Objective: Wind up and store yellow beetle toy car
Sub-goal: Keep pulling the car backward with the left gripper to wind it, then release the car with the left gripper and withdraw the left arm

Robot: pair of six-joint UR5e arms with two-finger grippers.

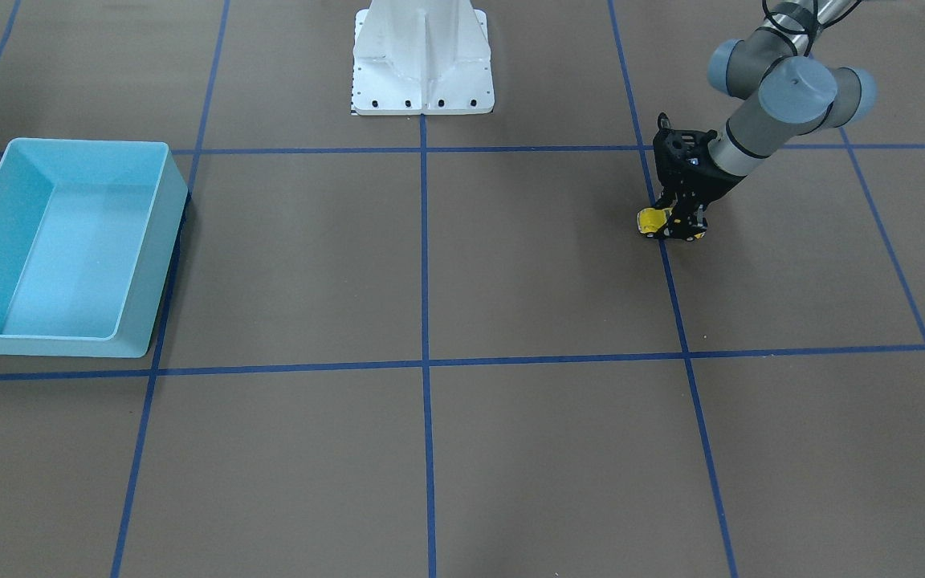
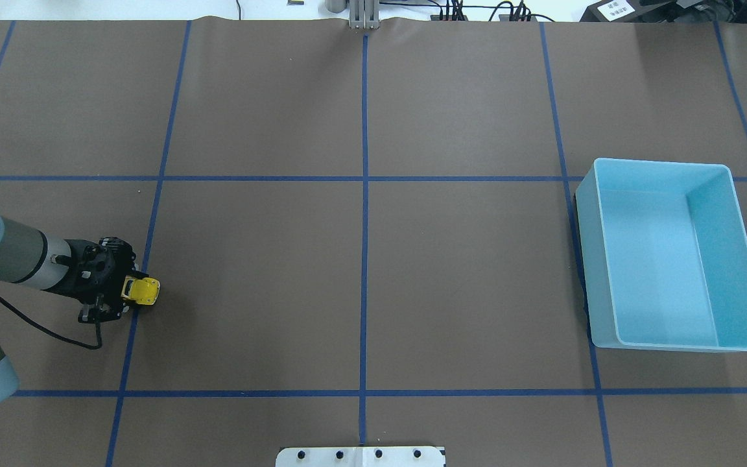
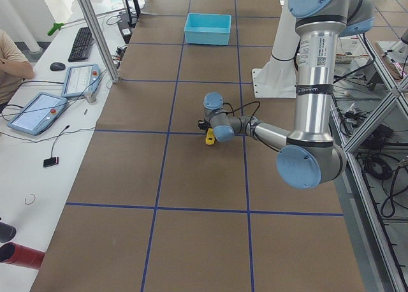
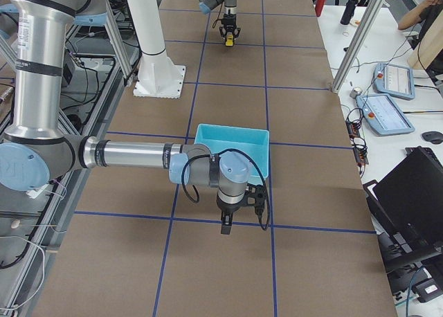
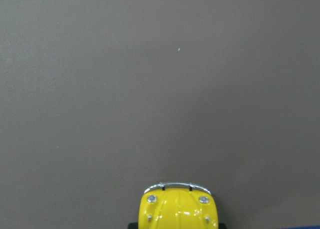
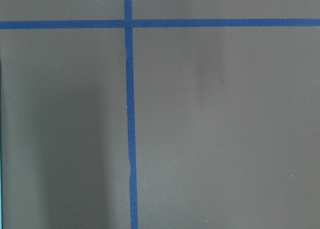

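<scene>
The yellow beetle toy car (image 2: 145, 291) sits low at the brown table on my left side, also seen in the front view (image 1: 652, 221) and small in the left side view (image 3: 209, 137). My left gripper (image 2: 131, 290) is shut on it, with black fingers (image 1: 686, 227) at its sides. The left wrist view shows only the car's hood and silver bumper (image 5: 177, 209) over bare table. The light blue bin (image 2: 591, 259) stands empty on the far right. My right gripper (image 4: 226, 225) hangs near the bin (image 4: 232, 130) in the right side view alone; I cannot tell if it is open or shut.
The white robot base (image 1: 422, 64) stands at the middle of the robot's edge of the table. Blue tape lines (image 2: 364, 194) divide the table into squares. A side bench holds tablets (image 3: 38, 111) and a keyboard (image 3: 81, 43); a person's arm (image 3: 13, 59) rests there.
</scene>
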